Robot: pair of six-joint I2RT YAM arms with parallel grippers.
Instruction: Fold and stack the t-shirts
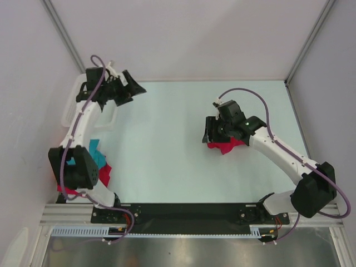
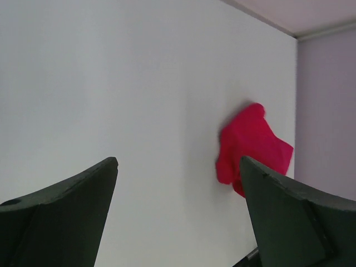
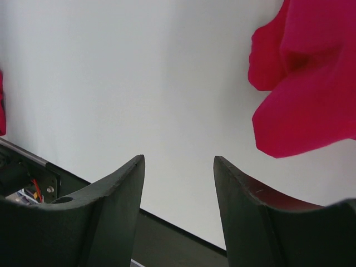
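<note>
**Two empty grippers, one crumpled shirt waiting on the right of the table.**

The right gripper [image 1: 213,132] hangs just over the crimson t-shirt [image 1: 225,146], which lies in a heap on the table [image 1: 167,139]. Its jaws are parted with only bare surface between them, so I'd say it's lining up on an edge to pull flat. The left gripper [image 1: 132,88] gapes wide and holds nothing, moving fast on the left, likely to leave room. A teal shirt [image 1: 95,156] and a red shirt [image 1: 105,173] sit bunched beside the left arm, partly hidden by it.
</note>
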